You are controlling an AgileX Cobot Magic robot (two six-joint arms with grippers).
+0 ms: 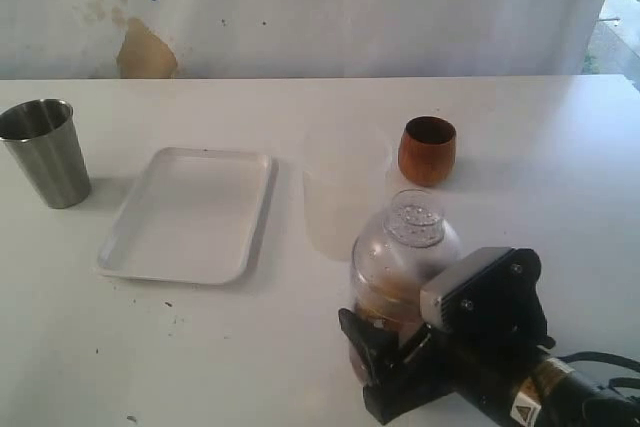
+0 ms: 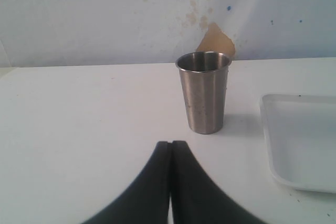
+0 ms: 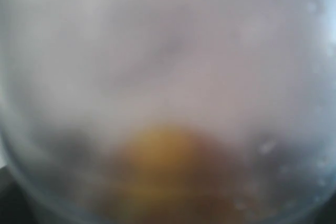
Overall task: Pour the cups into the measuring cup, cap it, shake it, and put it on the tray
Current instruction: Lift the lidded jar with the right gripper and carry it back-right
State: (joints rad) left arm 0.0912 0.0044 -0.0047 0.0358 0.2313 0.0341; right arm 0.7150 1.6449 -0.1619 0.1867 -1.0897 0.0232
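1. Measuring cup: stands on the table to the right of the tray in the exterior view, nearer the camera and well apart from it. The domed cap sits on top. Brownish contents show low in the body.
2. My right gripper: jaws wide, either side of the cup's lower body. I can't tell whether the pads are touching it. The right wrist view shows only a blurred clear wall with an amber patch.
3. My left gripper: fingers pressed together, nothing in them. It points at the steel tumbler, which stands left of the tray.
4. Handling, my read: thin clear plastic, smooth, probably slippery and a bit flexible. The shell is light, and the contents put the weight low.
5. Hold point: the straight cylindrical body below the cap seam. Not the dome, which is curved and could pop off under squeeze.
6. Risk: the perforated neck on the cap may leak during the shake. Grip firmly without crushing.
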